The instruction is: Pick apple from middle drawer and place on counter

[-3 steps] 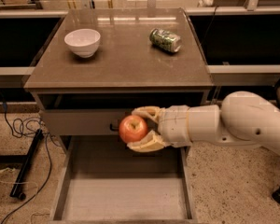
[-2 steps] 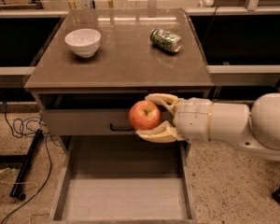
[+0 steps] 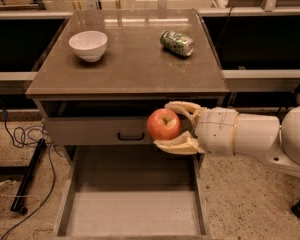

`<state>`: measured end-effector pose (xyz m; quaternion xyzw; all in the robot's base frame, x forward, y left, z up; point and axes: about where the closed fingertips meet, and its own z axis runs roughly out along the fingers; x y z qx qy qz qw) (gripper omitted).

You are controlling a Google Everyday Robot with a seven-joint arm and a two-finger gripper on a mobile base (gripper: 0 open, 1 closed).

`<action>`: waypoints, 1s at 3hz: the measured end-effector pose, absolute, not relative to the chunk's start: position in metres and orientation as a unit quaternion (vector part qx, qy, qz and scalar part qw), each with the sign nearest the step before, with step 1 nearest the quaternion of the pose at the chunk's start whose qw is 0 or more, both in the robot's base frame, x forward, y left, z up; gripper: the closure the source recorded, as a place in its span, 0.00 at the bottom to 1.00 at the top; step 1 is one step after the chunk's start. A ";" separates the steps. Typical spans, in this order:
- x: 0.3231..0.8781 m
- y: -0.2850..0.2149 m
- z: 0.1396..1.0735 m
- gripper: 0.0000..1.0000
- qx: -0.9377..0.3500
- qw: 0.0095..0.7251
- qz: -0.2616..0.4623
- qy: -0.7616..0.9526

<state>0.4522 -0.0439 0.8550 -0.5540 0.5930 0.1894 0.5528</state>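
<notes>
Camera view, looking down on the cabinet. Shows the cream two-finger gripper [image 3: 164, 125] reaching in from the right on a thick white arm [image 3: 250, 134], closed on the small round red-orange apple [image 3: 163, 124], one finger over the top and one beneath (a cradle as much as a pinch, probably to stop the round fruit rolling out). Holds it in the air over the back end of the wide grey-brown middle drawer [image 3: 132, 209], pulled open with a bare floor, and in front of the closed upper drawer front with dark handle [image 3: 90, 130]. Sits just below the thin edge of the smooth, glossy grey-brown counter [image 3: 130, 66], so needs lifting clear of that overhang before moving inward. Leaves room on the slab between the white ceramic bowl [image 3: 88, 45] at back left and the green drink can [image 3: 177, 43] lying on its side at back right. Hard to say how firmly gripped.
</notes>
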 end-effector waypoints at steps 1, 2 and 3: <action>0.459 -0.037 0.859 1.00 -0.560 0.556 0.189 0.585; 0.491 -0.040 0.869 1.00 -0.568 0.554 0.183 0.581; 0.547 -0.031 0.890 1.00 -0.579 0.554 0.175 0.572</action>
